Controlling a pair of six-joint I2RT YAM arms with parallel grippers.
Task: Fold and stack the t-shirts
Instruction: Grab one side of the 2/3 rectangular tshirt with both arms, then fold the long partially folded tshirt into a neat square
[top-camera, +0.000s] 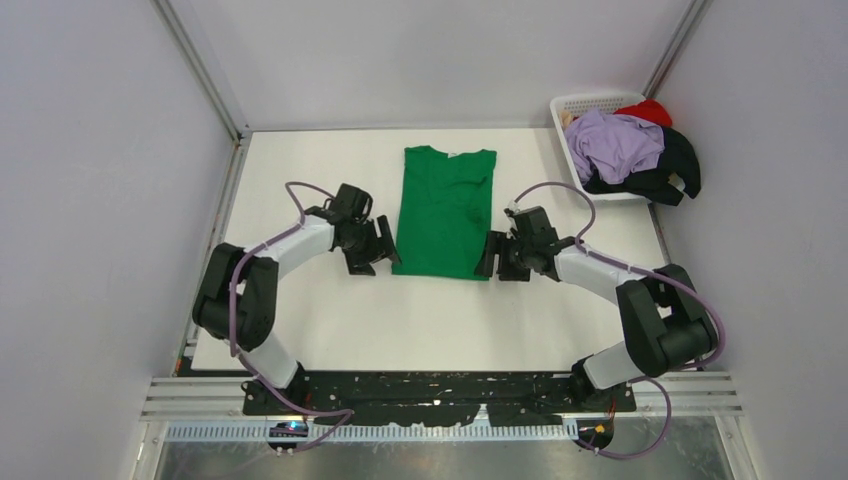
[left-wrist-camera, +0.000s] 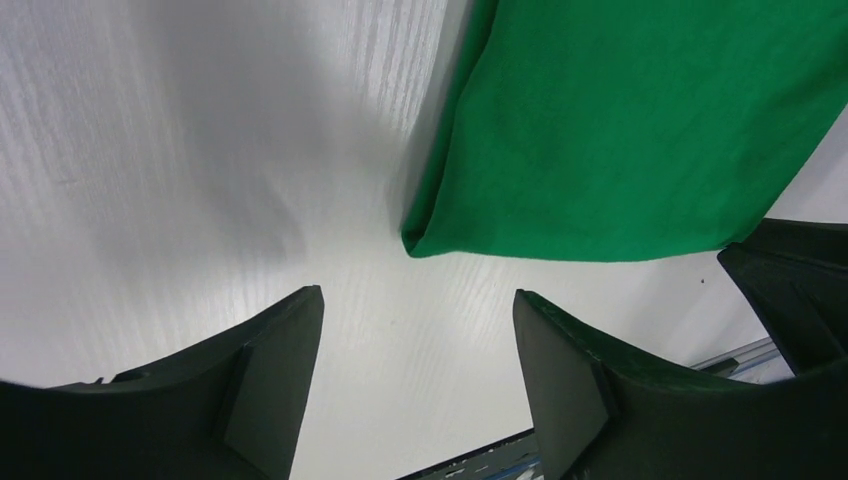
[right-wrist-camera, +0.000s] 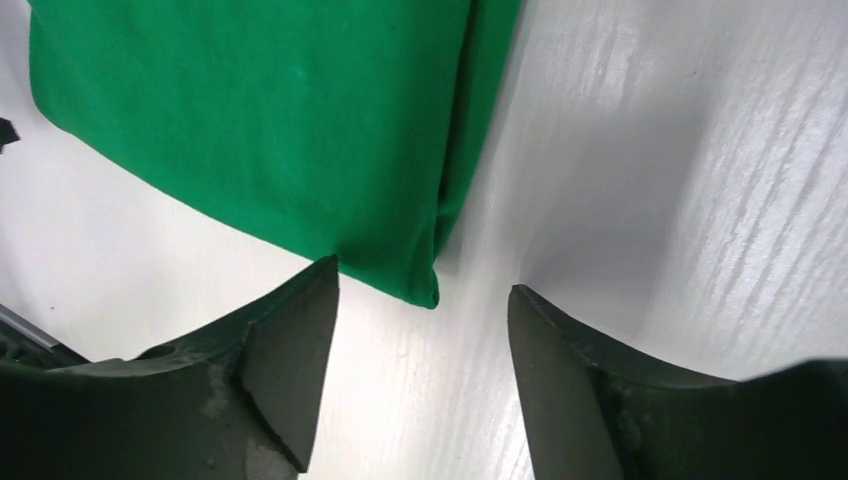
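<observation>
A bright green t-shirt (top-camera: 444, 211) lies flat on the white table, sleeves folded in, forming a long strip. My left gripper (top-camera: 383, 252) is open and empty just left of its near left corner, which shows in the left wrist view (left-wrist-camera: 420, 243). My right gripper (top-camera: 490, 256) is open and empty just right of its near right corner, seen in the right wrist view (right-wrist-camera: 425, 290). Lilac (top-camera: 615, 143), black (top-camera: 672, 165) and red (top-camera: 647, 110) shirts are heaped in the white basket (top-camera: 573, 104) at the back right.
The table (top-camera: 420, 320) is walled on the left, back and right. The basket stands in the far right corner, with black cloth hanging over its rim. A black rail (top-camera: 440, 392) runs along the near edge by the arm bases.
</observation>
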